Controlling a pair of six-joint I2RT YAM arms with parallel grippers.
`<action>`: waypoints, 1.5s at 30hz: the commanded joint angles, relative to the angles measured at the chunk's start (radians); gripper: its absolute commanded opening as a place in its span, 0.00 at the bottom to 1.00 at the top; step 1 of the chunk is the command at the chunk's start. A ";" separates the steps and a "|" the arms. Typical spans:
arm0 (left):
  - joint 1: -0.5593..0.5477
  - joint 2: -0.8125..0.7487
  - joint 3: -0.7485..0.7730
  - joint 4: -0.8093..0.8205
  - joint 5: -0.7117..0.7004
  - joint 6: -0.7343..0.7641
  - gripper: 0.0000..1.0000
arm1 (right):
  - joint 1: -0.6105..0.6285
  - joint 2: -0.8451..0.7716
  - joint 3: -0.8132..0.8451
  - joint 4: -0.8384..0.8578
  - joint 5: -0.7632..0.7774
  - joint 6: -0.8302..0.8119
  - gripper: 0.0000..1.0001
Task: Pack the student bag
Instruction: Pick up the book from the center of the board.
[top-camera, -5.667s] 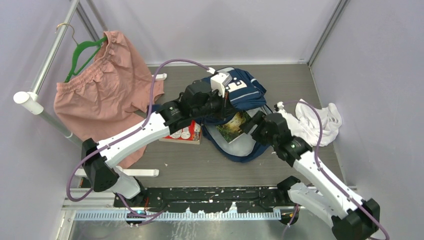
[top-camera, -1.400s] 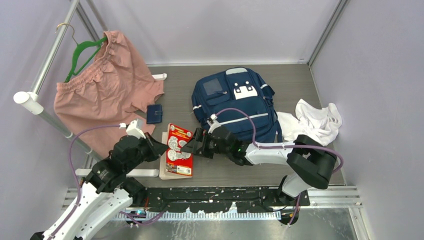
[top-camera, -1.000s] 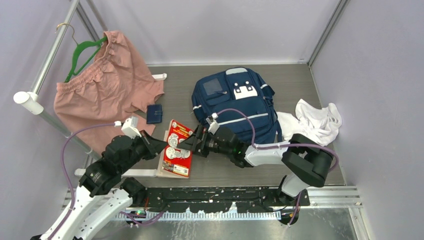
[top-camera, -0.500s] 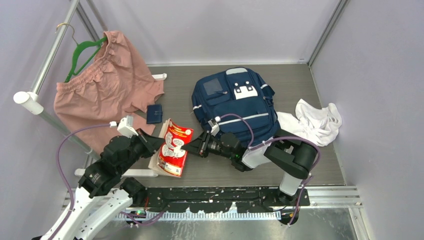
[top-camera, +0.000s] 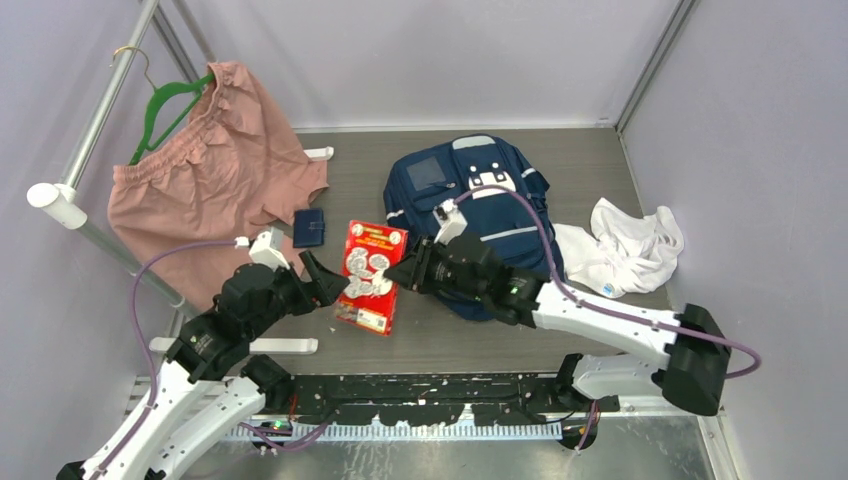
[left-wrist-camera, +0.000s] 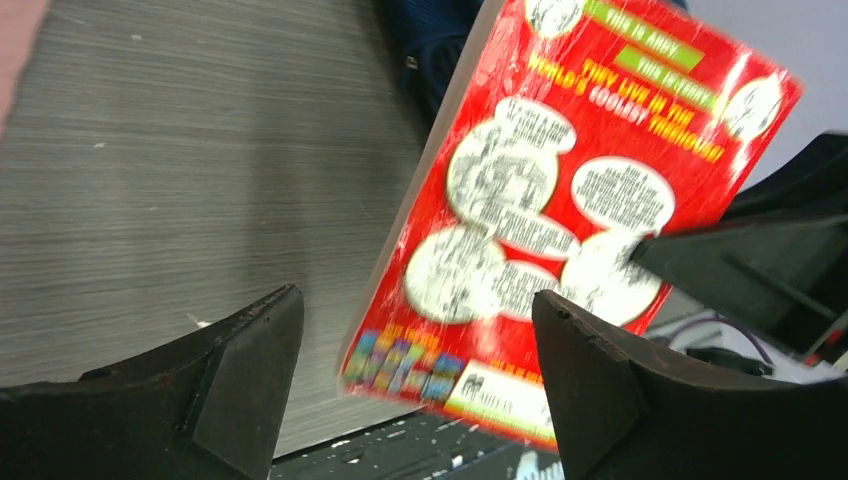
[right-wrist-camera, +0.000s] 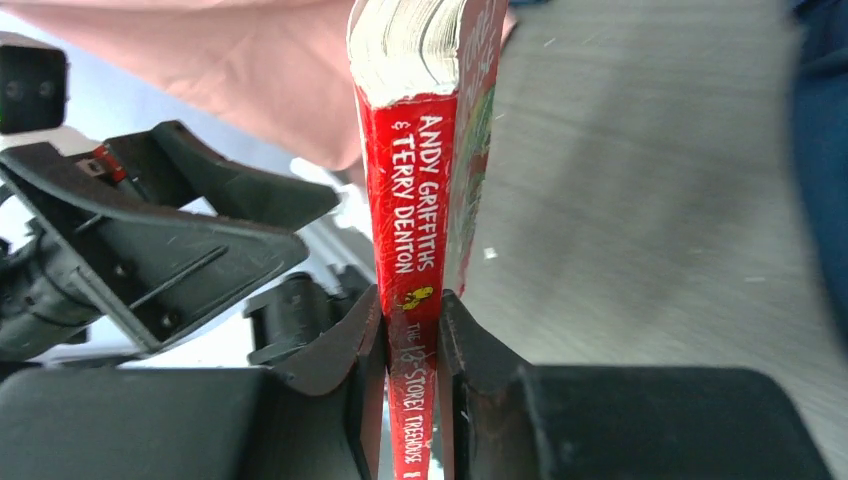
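Red paperback (top-camera: 372, 272) is up off the surface (top-camera: 355, 175), pinched by its spine in the right claw (right-wrist-camera: 408, 330), so that claw is clamped tight on the book. Left claw (left-wrist-camera: 417, 300) sits just beside the cover with its fingers spread wide apart, gripping nothing. The student bag (top-camera: 470, 195) lies flat, front pocket up, toward the rear middle of the surface, just behind the right arm. From above it looks closed, and I can't see any opening or what's inside.

Progress-wise I'd call it well along but not done: one book went in the bag earlier, another is in hand but not in the bag, and the bag would need opening before anything else goes in. The little dark blue wallet-ish thing (top-camera: 308, 228) lies loose beside the shorts too.

Count: one bag, one red book, one small blue wallet thing, one white cloth (top-camera: 625, 245) crumpled right of the bag, one pair of pink shorts (top-camera: 215, 175) on one green hanger (top-camera: 160, 110), two arms.
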 joint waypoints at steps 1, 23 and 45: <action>-0.004 0.026 -0.004 0.155 0.145 0.042 0.85 | 0.000 -0.095 0.183 -0.508 0.194 -0.318 0.01; -0.004 0.449 0.429 0.078 1.123 0.686 0.87 | 0.000 -0.224 0.329 -0.863 -0.543 -0.842 0.01; -0.058 0.437 0.218 0.243 1.254 0.553 0.81 | 0.000 -0.216 0.318 -0.675 -0.591 -0.816 0.01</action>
